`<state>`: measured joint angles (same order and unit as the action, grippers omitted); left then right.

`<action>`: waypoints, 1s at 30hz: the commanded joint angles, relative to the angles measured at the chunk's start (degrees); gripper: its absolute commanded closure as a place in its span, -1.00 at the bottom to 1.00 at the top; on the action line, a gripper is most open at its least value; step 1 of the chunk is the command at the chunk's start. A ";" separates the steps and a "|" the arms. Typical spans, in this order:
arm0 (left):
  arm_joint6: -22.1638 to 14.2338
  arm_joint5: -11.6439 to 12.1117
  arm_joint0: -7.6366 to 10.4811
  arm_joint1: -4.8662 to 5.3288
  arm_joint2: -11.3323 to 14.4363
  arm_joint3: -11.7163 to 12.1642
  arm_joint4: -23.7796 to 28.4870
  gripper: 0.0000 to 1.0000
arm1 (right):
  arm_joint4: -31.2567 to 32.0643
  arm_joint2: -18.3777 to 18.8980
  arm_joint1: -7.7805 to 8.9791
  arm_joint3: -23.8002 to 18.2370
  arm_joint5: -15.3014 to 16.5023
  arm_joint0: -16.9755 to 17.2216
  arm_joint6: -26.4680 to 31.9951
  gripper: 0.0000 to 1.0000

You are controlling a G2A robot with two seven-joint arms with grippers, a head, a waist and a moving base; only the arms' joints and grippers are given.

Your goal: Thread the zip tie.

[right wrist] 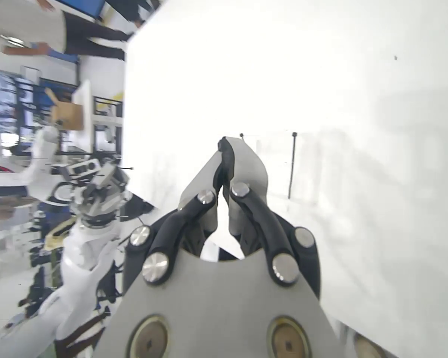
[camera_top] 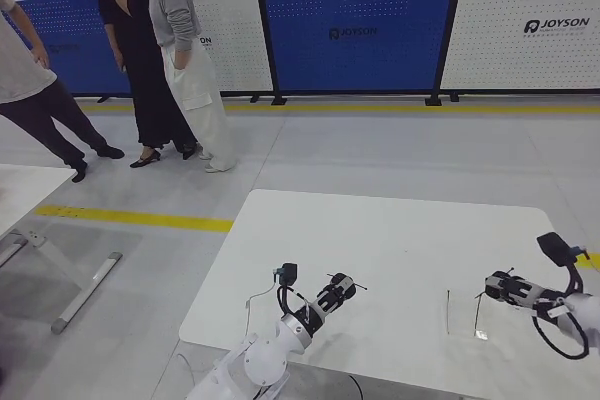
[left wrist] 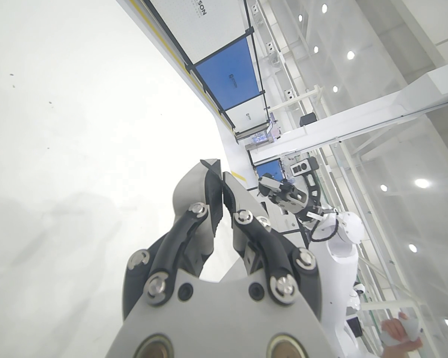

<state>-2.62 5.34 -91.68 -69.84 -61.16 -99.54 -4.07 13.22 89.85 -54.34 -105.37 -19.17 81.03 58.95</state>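
Observation:
Two thin black zip ties lie side by side on the white table (camera_top: 400,240), near its front right: one zip tie (camera_top: 447,312) and a second zip tie (camera_top: 477,314). In the right wrist view the second tie (right wrist: 291,167) lies straight with its head away from the gripper. The first tie's head (right wrist: 241,135) peeks out beside a finger. My right gripper (camera_top: 492,286) (right wrist: 223,144) hovers just right of the ties, shut, with another zip tie between its pads. My left gripper (camera_top: 340,291) (left wrist: 221,175) is over the table's front left, also shut with another zip tie in it.
The table's front edge (camera_top: 310,352) runs just below both arms. Each wrist view catches the other arm's gripper farther off across the table: the right gripper (left wrist: 283,195) and the left gripper (right wrist: 106,180). People stand well behind the table on the floor.

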 commanded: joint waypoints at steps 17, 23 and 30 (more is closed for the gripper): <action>0.00 0.00 0.00 0.00 0.00 0.00 0.00 1.00 | -4.57 -3.30 -1.46 -3.65 3.60 4.33 -17.30 1.00; 0.00 0.00 0.00 0.00 0.00 0.00 0.00 1.00 | 2.91 -8.45 -2.62 -12.13 3.39 10.86 -35.57 1.00; 0.00 0.00 0.00 0.00 0.00 0.00 0.00 1.00 | 7.58 -11.86 -2.99 -12.91 2.34 11.08 -39.08 1.00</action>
<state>-2.62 5.34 -91.68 -69.84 -61.16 -99.54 -4.07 20.88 77.95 -57.33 -118.28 -16.86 92.10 19.83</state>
